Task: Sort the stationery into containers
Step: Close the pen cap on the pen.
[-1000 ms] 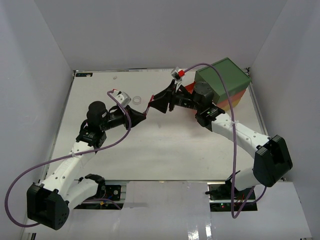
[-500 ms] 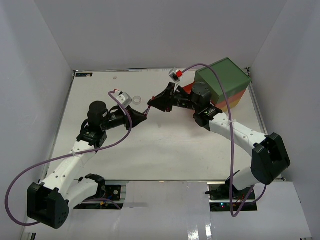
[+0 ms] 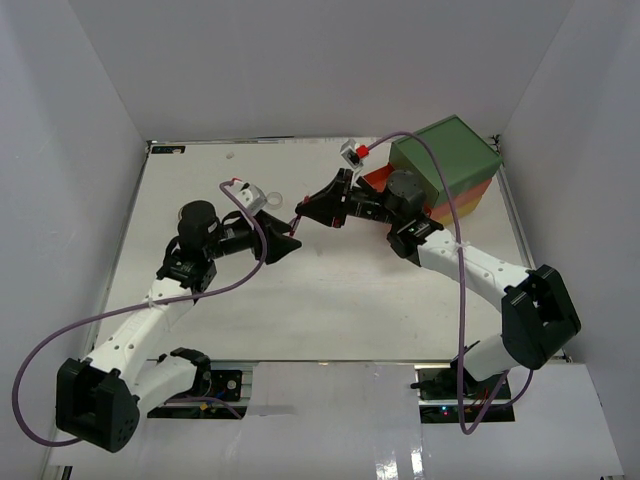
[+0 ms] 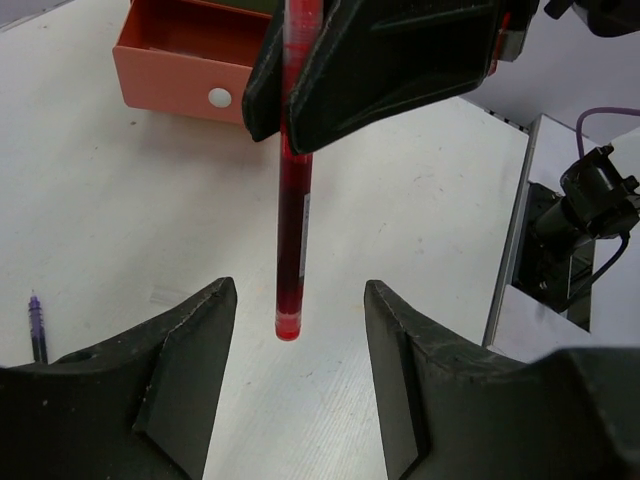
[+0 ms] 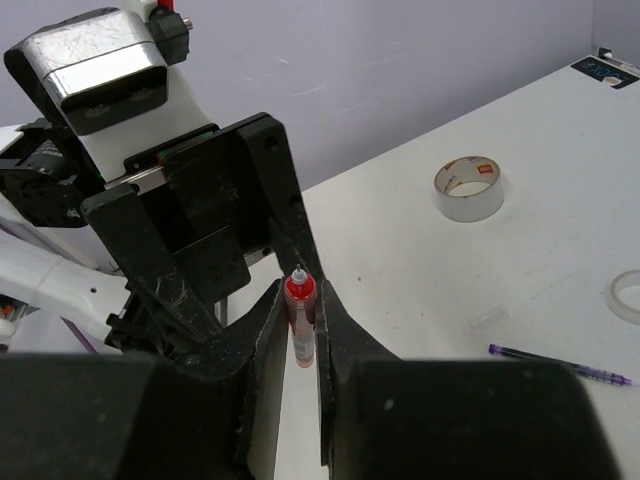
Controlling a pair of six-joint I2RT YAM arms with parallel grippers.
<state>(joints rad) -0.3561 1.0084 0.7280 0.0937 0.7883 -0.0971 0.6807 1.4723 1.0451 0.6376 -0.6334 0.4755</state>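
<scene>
The red pen (image 4: 290, 220) hangs upright in the air over the white table (image 3: 330, 300), between the two arms and left of the three-drawer chest (image 3: 452, 160). The right gripper (image 3: 320, 208) has it pinched near its upper end, jaws closed tight on the barrel. The left gripper (image 3: 288, 243) is parted. In the left wrist view its two fingers (image 4: 185, 340) stand either side of the pen's lower end with bare table showing on both sides, so they touch nothing.

From overhead the pen is only a short red sliver between the two black grippers, and the grip cannot be read there. The right wrist view shows the pen end-on, a whitish tip on a red collar wedged between its own fingers, with the left gripper's black frame facing it just behind.

The left wrist view shows the orange drawer (image 4: 170, 75) pulled out, with its white knob (image 4: 219, 97). Its far part is cut off by the frame and what lies inside cannot be made out. Only the right wrist view shows the beige tape roll (image 5: 470, 188) lying flat on the table. A clear tape roll (image 5: 628, 297) is cut off at the right edge, and a thin purple pen (image 5: 560, 364) lies near it.
</scene>
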